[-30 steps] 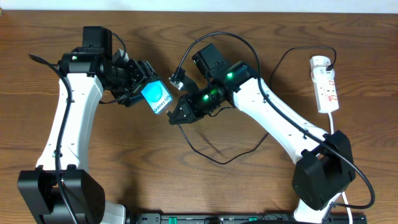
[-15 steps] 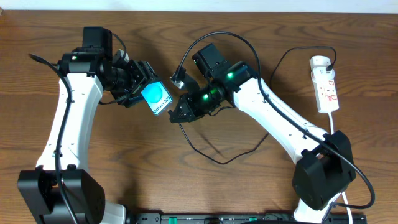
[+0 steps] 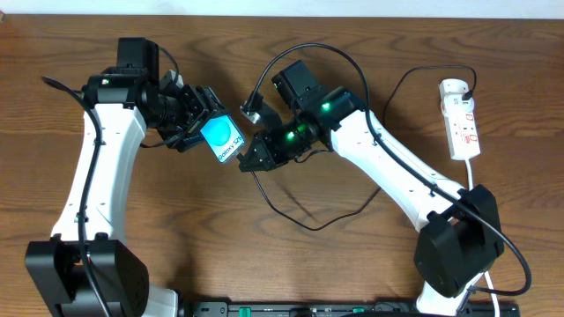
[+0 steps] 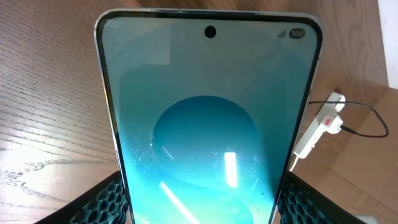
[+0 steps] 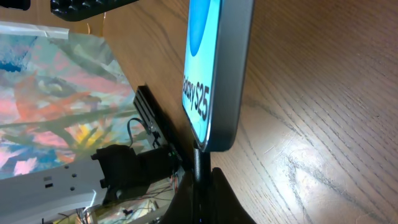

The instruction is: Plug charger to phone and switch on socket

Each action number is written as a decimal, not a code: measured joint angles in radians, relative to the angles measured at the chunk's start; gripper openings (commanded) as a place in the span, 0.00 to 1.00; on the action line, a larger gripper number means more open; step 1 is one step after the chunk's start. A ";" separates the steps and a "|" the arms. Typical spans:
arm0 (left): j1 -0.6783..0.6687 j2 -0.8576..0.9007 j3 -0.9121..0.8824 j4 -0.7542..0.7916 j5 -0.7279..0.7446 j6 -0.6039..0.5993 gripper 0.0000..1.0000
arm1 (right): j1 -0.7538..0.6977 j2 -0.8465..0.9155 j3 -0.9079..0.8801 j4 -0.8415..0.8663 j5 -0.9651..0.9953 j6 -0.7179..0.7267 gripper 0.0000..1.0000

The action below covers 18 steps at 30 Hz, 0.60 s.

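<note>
The phone, its cyan screen lit, is held off the table with my left gripper shut on its sides. In the left wrist view the phone fills the frame between the two padded fingers. My right gripper is shut on the charger's black connector, whose tip stands against the phone's lower edge. Whether the tip is seated inside I cannot tell. The charger cable loops over the table behind it. The white socket lies at the far right, also seen as the socket past the phone.
The right arm's base stands at the front right and the left arm's base at the front left. A black rail runs along the table's front edge. A thin black lead runs into the socket's far end.
My right gripper has barely moved, with the connector still at the phone's lower edge. The left gripper and phone have stayed put.
</note>
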 measured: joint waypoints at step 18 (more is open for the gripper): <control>0.000 0.000 0.000 0.007 0.006 -0.001 0.07 | 0.000 0.000 0.000 0.008 0.000 0.006 0.01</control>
